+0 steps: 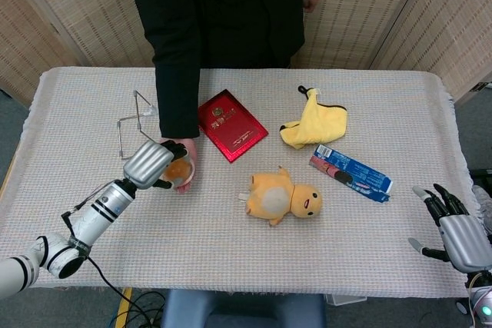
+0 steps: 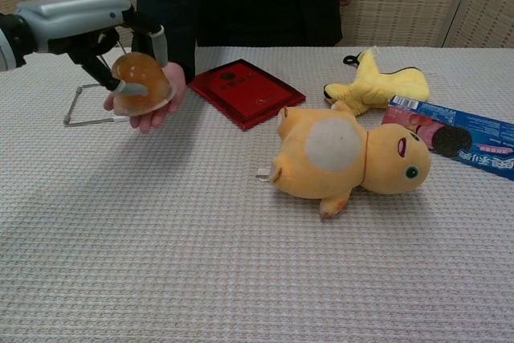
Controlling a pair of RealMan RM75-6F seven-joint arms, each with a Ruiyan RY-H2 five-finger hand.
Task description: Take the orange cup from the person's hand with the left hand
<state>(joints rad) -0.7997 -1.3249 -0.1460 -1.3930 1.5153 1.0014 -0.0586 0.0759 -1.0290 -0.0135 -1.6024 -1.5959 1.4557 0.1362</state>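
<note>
The handover is at the grasp itself. The left hand (image 2: 120, 50) has its fingers curled over the orange cup (image 2: 141, 83), which lies tilted in the person's hand (image 2: 152, 106) above the tabletop (image 2: 241, 263) — the palm is under it, so the cup is shared, not yet taken. The grip looks loose from here. Next, I judge, the fingers must firm up before the cup is lifted clear. The right hand (image 1: 453, 232) rests at the table's edge, fingers spread, holding nothing.
</note>
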